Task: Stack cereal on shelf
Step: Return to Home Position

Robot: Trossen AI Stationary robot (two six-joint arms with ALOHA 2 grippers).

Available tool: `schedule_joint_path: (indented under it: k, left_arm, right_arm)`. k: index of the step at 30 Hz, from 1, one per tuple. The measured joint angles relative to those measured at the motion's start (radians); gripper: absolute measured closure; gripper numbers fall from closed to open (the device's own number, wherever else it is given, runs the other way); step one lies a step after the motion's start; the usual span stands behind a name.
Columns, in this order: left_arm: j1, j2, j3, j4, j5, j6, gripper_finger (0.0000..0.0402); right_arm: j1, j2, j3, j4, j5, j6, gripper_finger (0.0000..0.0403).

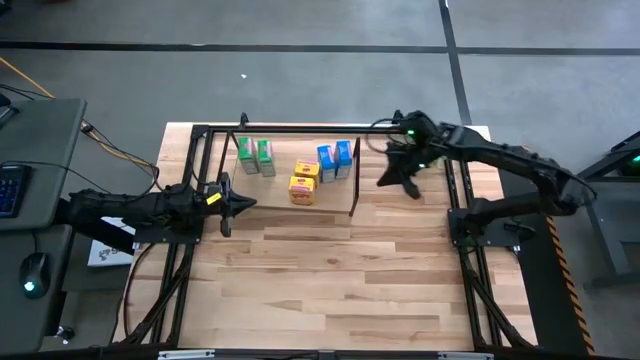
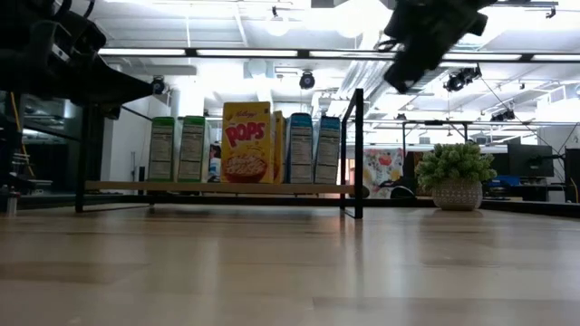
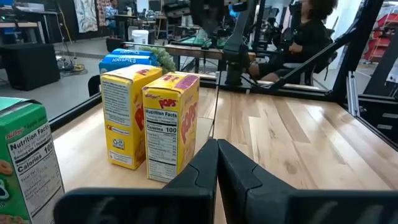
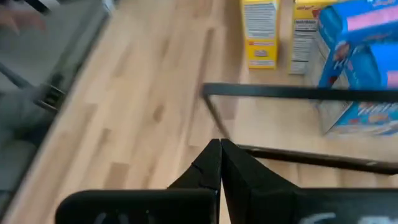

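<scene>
My left gripper (image 1: 245, 204) hangs over the left side of the table (image 1: 330, 290), by the shelf's front left corner, its fingers (image 3: 202, 171) pressed together on nothing. The shelf (image 1: 352, 190) sits along the table's far edge, left of centre. The cereal stands upright on its wooden board: two green boxes (image 1: 255, 156) toward the board's left end, two yellow boxes (image 1: 303, 183) close together near its middle and front edge, and two blue boxes (image 1: 336, 160) near its right end. My right gripper (image 1: 392, 178) hovers above the table just past the shelf's right end, its fingers (image 4: 208, 165) likewise closed tight and empty.
</scene>
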Motion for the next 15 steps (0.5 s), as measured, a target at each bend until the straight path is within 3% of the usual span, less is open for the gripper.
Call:
schedule_joint_path:
  k: [4,7,10,15]
  left_arm:
    - [0.000,0.000,0.000,-0.004,0.000,0.000,0.0401]
    - [0.000,0.000,0.000,-0.005,0.000,0.000,0.0401]
    - [0.000,0.000,0.000,-0.007,0.000,0.000,0.0399]
    - [0.000,0.000,0.000,-0.007,0.000,0.000,0.0398]
  right_arm:
    - [-0.073,-0.152,-0.129,0.057,-0.156,0.024,0.0403]
    - [-0.087,-0.314,-0.321,0.309,-0.199,0.141,0.0403]
    - [-0.048,-0.459,-0.528,0.620,-0.114,0.333,0.0403]
    - [0.110,-0.617,-0.800,0.999,0.175,0.532,0.0403]
